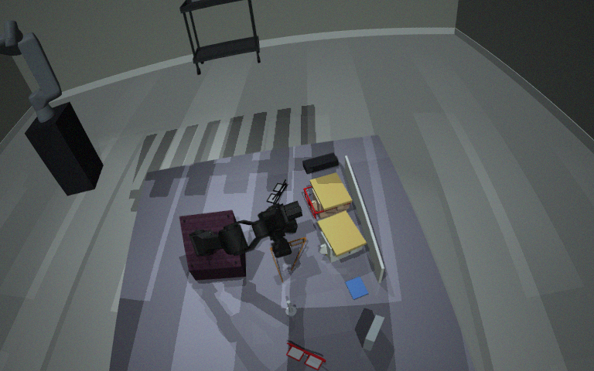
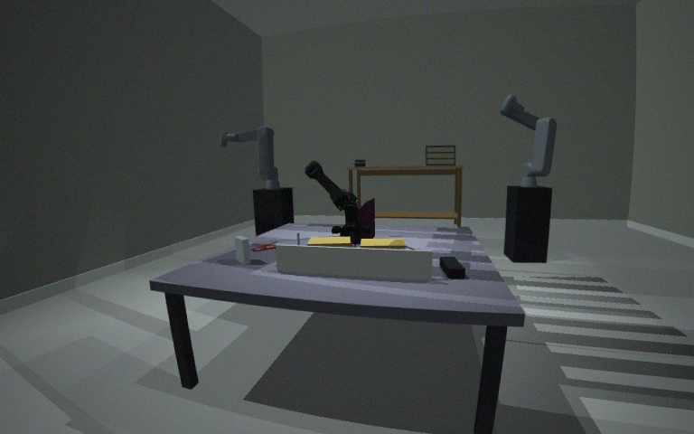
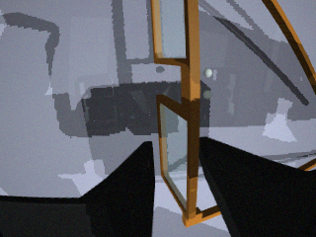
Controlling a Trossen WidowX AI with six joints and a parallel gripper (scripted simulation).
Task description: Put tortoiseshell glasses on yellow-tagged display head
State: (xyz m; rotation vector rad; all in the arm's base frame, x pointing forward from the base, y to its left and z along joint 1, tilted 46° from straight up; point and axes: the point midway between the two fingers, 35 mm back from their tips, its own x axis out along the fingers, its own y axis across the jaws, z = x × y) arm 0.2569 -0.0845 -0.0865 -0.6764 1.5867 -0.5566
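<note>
The tortoiseshell glasses [image 1: 298,240] [image 3: 194,148] show orange-brown, with their temples spread, in front of the arm's base. My gripper [image 3: 176,146] is partly open and holds nothing. In the wrist view its fingertips lie to either side of one lens and the front bar; the gap in height cannot be told. Two display heads stand under yellow tops: a tan head [image 1: 331,212] with a red frame [image 1: 310,204] at its face, and a pale head [image 1: 324,249] nearer the glasses. The tops mostly hide both heads, and I cannot tell which one bears the yellow tag.
A white panel [image 1: 364,219] [image 2: 352,261] stands behind the heads. Black glasses [image 1: 278,192], a black box [image 1: 321,163] [image 2: 452,267], a blue square [image 1: 356,287], a small pale stand [image 1: 291,310], a pale block [image 1: 373,332] [image 2: 241,250] and red glasses [image 1: 305,352] are around.
</note>
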